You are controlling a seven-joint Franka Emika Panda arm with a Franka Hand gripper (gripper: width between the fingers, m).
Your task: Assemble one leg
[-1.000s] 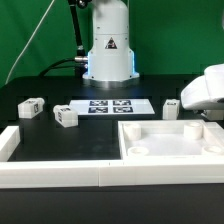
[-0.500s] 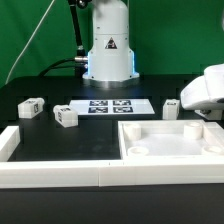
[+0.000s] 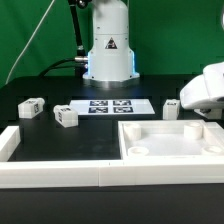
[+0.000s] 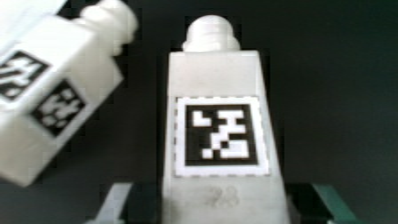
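Note:
In the wrist view a white leg (image 4: 221, 120) with a square marker tag on its upper face lies lengthwise between my fingers. My gripper (image 4: 221, 200) is closed on the leg. One finger (image 4: 128, 200) shows on each side of the leg's near end. A second tagged leg (image 4: 63, 90) lies tilted beside it. In the exterior view my gripper (image 3: 200, 108) hangs low at the right edge, next to a leg (image 3: 172, 108). Two more legs (image 3: 31, 107) (image 3: 66, 116) lie at the exterior view's left.
The large white tray-like piece (image 3: 170, 124) with recessed corners lies at the front right. The marker board (image 3: 110, 106) lies in the middle before the robot base (image 3: 108, 50). A white wall (image 3: 60, 172) runs along the front edge.
My gripper has stayed almost in place. The legs and the tray-like piece have not moved.

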